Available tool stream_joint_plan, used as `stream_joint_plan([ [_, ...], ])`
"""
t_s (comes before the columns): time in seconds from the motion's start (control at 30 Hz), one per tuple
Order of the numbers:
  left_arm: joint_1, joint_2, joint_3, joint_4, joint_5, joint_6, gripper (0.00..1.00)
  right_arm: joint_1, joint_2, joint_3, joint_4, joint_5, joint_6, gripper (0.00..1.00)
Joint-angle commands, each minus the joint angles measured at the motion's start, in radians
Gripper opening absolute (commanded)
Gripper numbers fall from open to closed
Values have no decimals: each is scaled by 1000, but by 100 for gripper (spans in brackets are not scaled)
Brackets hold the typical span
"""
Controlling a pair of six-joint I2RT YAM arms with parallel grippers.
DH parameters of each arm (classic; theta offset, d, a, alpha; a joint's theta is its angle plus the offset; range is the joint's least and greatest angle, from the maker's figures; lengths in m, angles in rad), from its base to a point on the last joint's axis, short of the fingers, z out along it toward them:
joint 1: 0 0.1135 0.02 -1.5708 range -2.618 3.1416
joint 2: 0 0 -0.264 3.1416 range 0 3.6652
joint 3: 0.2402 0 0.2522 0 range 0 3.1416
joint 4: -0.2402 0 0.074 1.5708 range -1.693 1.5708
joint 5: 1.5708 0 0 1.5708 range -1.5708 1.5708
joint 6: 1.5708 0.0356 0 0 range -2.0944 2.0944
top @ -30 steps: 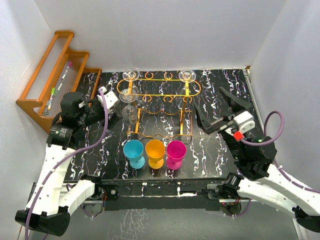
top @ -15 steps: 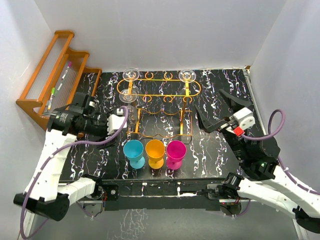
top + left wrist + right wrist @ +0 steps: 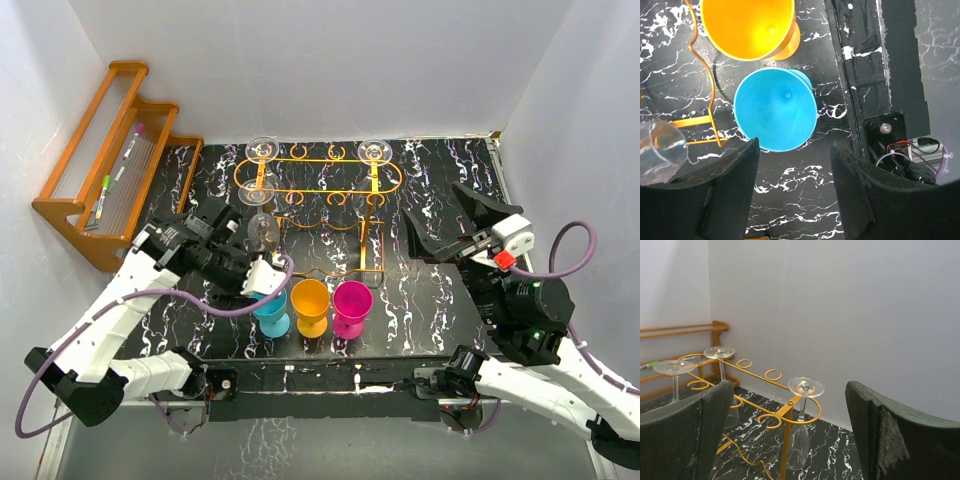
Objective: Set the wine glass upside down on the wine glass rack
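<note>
So the wine glass point(image 3: 263, 230) is hanging upside down at the front-left corner of the wine glass rack point(image 3: 320, 160). Its foot sits up in the top frame and the bowl dangles below. Nothing's touching it. Two other clear glasses point(image 3: 374, 150) hang the same way off the rack's back edge, one at each end.

The left gripper point(image 3: 265, 280) is just in front of the rack, hovering right above the blue cup point(image 3: 270, 308). In the left wrist view its fingers point(image 3: 730, 190) are spread apart with the cup's mouth showing between them, and there's nothing in the grip. The clear bowl peeks in at the edge of that shot.

The orange cup point(image 3: 311, 300) and pink cup point(image 3: 352, 298) stand upright in a row with the blue one, all along the rack's front side.

The right gripper point(image 3: 455, 228) sits off to the right of the rack, raised above the table point(image 3: 420, 310), jaws wide and empty, looking across at the rack.

The wooden shelf point(image 3: 110, 150) leans against the wall to the left of the rack.
</note>
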Motion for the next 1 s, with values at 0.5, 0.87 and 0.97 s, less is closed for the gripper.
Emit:
stream_joint_plan([
  [0.5, -180, 18, -153, 104, -138, 2, 52, 6, -25, 11, 60, 15, 32, 98],
  [0.87, -269, 52, -176, 143, -175, -114, 41, 6, -40, 7, 100, 7, 63, 98],
  [0.97, -302, 51, -187, 151, -190, -150, 39, 6, -40, -2, 147, -1, 65, 98],
])
